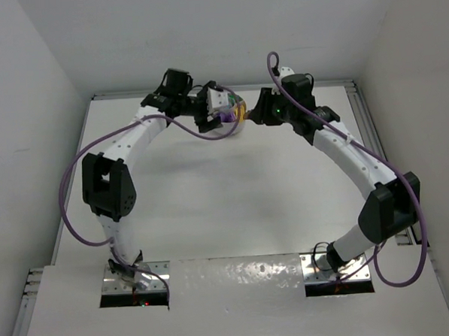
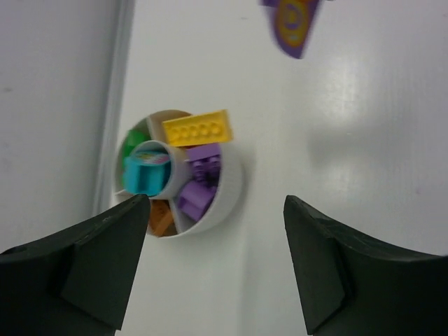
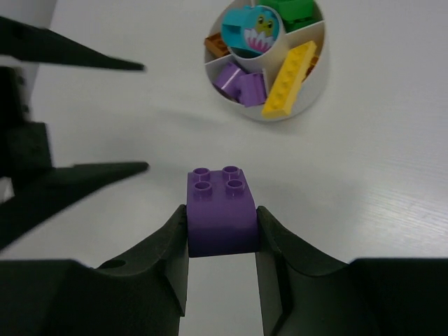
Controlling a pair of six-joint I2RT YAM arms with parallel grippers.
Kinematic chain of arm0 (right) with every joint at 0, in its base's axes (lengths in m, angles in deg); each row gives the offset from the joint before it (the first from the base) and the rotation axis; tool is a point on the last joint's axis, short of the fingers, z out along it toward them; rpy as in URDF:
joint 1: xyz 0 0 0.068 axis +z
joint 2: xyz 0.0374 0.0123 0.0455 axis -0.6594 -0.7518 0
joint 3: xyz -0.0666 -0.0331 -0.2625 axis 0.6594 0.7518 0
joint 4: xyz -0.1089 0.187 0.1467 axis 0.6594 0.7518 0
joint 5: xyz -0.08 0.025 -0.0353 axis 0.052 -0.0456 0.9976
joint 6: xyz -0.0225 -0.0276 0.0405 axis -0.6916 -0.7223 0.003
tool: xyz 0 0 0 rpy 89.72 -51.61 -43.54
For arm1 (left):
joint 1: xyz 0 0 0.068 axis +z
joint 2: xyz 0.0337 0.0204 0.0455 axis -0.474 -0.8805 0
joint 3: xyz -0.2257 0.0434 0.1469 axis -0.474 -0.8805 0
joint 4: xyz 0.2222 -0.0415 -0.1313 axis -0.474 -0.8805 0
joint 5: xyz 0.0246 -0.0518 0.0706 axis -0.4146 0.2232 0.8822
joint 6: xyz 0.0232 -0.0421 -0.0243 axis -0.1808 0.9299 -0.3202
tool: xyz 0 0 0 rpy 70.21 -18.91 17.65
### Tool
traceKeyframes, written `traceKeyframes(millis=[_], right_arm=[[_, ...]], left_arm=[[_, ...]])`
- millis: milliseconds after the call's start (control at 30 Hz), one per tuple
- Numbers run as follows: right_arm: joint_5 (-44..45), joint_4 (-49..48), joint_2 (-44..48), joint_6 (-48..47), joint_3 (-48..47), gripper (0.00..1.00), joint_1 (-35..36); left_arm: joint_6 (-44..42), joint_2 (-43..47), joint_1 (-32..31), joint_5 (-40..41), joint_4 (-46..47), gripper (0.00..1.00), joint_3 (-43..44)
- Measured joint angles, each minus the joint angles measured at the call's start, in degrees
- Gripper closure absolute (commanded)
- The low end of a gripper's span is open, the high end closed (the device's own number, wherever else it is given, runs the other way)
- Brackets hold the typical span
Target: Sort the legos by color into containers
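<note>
The round white dish (image 3: 313, 87) sits on the table just beyond both grippers. Its central well holds a teal brick (image 3: 248, 28) with a frog picture. The ring sections hold a long yellow brick (image 3: 288, 68), purple bricks (image 3: 241, 84), a green one (image 3: 294, 10) and an orange one (image 3: 213, 43). My right gripper (image 3: 221, 217) is shut on a purple four-stud brick (image 3: 218, 199), held above the table short of the dish. My left gripper (image 2: 215, 203) is open and empty, its left finger overlapping the dish (image 2: 227, 192) in view. In the top view both grippers (image 1: 223, 115) (image 1: 253, 115) meet over the dish (image 1: 239, 107).
The left gripper's dark fingers (image 3: 77, 182) show at the left of the right wrist view, close to the held brick. A blurred purple shape (image 2: 294, 24) hangs at the top of the left wrist view. The raised table rim (image 2: 115, 91) runs just behind the dish.
</note>
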Motion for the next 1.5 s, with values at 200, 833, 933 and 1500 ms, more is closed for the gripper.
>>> traceKeyframes(millis=[200, 833, 933, 1500], right_arm=[[-3.4, -3.3, -0.8, 3.2, 0.0, 1.0, 2.8], [-6.4, -6.7, -4.1, 6.2, 0.0, 1.0, 6.4], [-6.6, -7.1, -4.9, 6.4, -0.2, 1.0, 6.7], [-7.0, -8.0, -5.2, 9.1, -0.4, 0.42, 4.7]], left_arm=[[-1.7, 5.9, -2.6, -1.6, 7.5, 0.22, -18.3], [7.0, 11.7, -4.8, 2.9, 28.6, 0.38, -26.1], [7.2, 11.7, -4.8, 2.3, 29.2, 0.49, -26.4], [7.3, 12.3, -4.6, 6.0, 28.5, 1.0, -28.1]])
